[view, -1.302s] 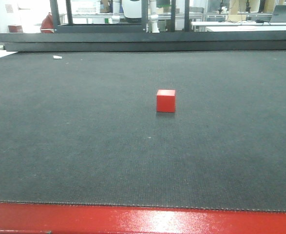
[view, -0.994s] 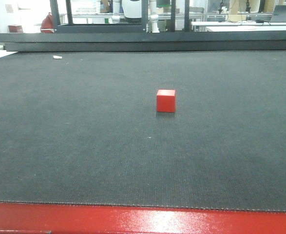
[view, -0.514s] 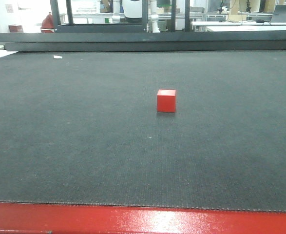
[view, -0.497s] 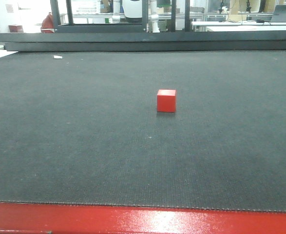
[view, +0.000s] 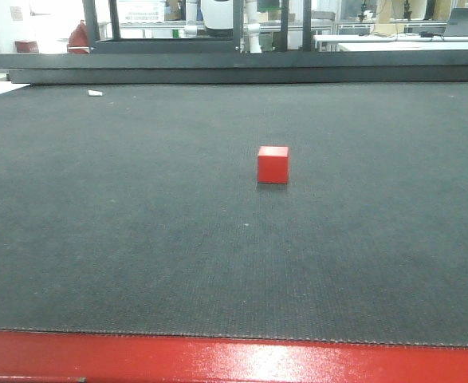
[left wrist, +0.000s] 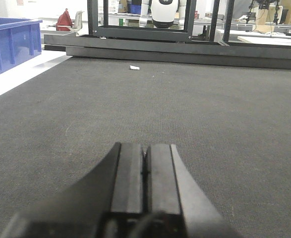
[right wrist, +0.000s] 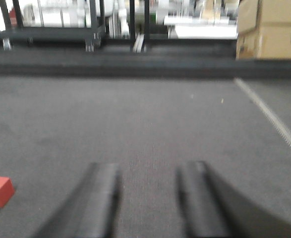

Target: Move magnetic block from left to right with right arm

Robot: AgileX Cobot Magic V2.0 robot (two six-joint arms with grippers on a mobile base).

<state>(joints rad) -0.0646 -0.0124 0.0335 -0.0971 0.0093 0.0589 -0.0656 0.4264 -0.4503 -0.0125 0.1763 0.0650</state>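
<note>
I count one small bright-red matte cube. It sits flat on one face on the desk, just right of centre in the front view and about halfway back, with nothing touching it. In the right wrist view it shows at the lower left corner, off to the side of the right pincer and clear of it.

There are two pincers. The right one has its two dark fingers spread with bare mat showing between them, and it carries nothing, though that view is blurred. The left pincer has its two flat black fingers pressed together and is also empty.

One small white scrap lies near the far left of the mat. One blue plastic crate stands off the left side on a white surface. One brown cardboard box sits at the far right.

The desk top is a dark grey woven mat with a glossy red strip along its near edge. A pale line runs across the mat on the right. Beyond the far edge stands a black metal frame, and behind that a bright room with white benches.
</note>
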